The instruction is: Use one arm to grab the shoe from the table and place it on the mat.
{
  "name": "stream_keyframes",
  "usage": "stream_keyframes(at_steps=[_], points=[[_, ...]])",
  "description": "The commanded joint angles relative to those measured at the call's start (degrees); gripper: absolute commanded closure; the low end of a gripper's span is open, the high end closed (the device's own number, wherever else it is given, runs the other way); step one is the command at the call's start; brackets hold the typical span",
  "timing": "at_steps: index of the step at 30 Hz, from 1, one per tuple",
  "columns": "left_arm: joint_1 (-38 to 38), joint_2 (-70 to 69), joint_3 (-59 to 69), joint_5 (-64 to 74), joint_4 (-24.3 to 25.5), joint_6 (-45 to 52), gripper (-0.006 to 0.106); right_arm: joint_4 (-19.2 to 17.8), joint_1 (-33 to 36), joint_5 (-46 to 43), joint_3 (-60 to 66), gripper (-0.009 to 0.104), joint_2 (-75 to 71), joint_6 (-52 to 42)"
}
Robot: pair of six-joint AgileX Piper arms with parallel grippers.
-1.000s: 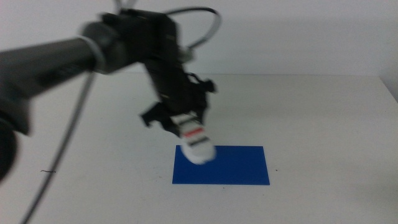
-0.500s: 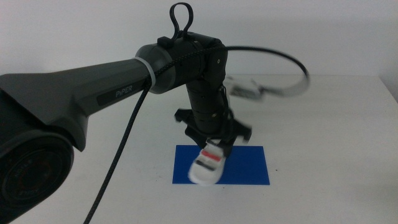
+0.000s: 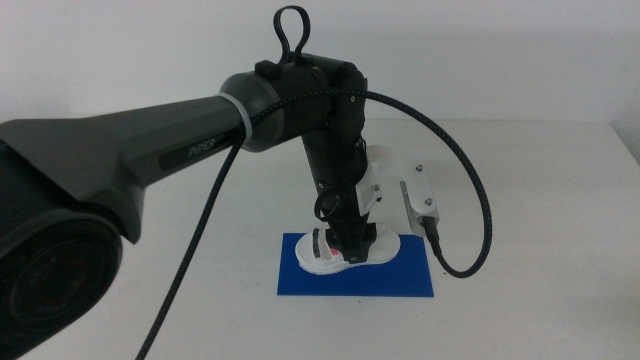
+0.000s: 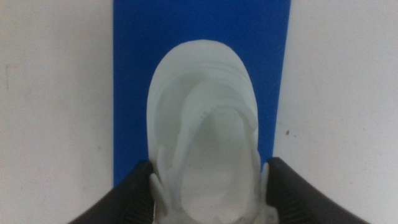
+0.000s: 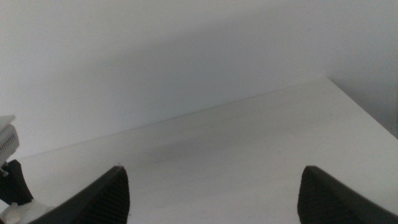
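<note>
The left arm (image 3: 150, 150) reaches in over the white tabletop (image 3: 540, 200) and points steeply down, its left pincer (image 3: 345, 245) pinching the white sandal-like shoe (image 3: 345, 252) by its two sides. In the middle view the wrist and pincer cover the shoe's middle, so only its two ends and a bit of red strap show; the shoe lies over the back part of the blue mat (image 3: 400, 280), and whether its sole already rests on the mat or hangs just above it cannot be made out. In the left wrist view the shoe (image 4: 205, 143) is seen from above with its rounded end over the mat (image 4: 137, 74), its other end cut off by the picture's edge, a dark jaw against each side. The right pincer (image 5: 214, 199) waits out of the middle view, its jaws spread wide with nothing between them, looking across bare tabletop (image 5: 249, 162).
</note>
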Motion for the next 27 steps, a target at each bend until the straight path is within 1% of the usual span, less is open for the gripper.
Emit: stream_keyframes(at_steps=[1, 6, 8, 10, 11, 13, 18, 20, 21, 23, 27], points=[[0.00, 0.71, -0.51, -0.55, -0.97, 1.37, 0.100, -0.34, 0.10, -0.36, 0.14, 0.016, -0.27, -0.18], [0.00, 2.15, -0.51, -1.58, -0.47, 1.37, 0.099, -0.34, 0.10, -0.36, 0.14, 0.016, -0.27, -0.18], [0.00, 2.30, -0.51, -1.58, -0.58, 1.47, 0.096, -0.34, 0.10, -0.36, 0.14, 0.016, -0.27, -0.18], [0.00, 2.33, -0.51, -1.61, -1.25, 1.80, 0.089, -0.34, 0.10, -0.36, 0.14, 0.016, -0.27, -0.18], [0.00, 2.33, -0.51, -2.01, -1.38, 2.17, 0.079, -0.34, 0.10, -0.36, 0.14, 0.016, -0.27, -0.18], [0.00, 2.42, -0.51, -2.10, -1.27, 2.87, 0.065, -0.34, 0.10, -0.36, 0.14, 0.016, -0.27, -0.18], [0.00, 2.42, -0.51, -2.55, -1.92, 3.00, 0.023, -0.34, 0.10, -0.36, 0.14, 0.016, -0.27, -0.18], [0.00, 2.42, -0.51, -2.95, -2.30, 3.00, 0.008, -0.34, 0.10, -0.36, 0.14, 0.016, -0.27, -0.18], [0.00, 2.42, -0.51, -2.96, -2.30, 3.00, 0.006, -0.34, 0.10, -0.36, 0.14, 0.016, -0.27, -0.18], [0.00, 2.06, -0.77, -1.70, -2.30, 2.44, 0.007, -0.34, 0.10, -0.36, 0.14, 0.016, -0.27, -0.18], [1.40, -1.84, -4.36, 4.56, -2.72, -0.68, 0.007, -0.34, 0.10, -0.36, 0.14, 0.016, -0.27, -0.18]])
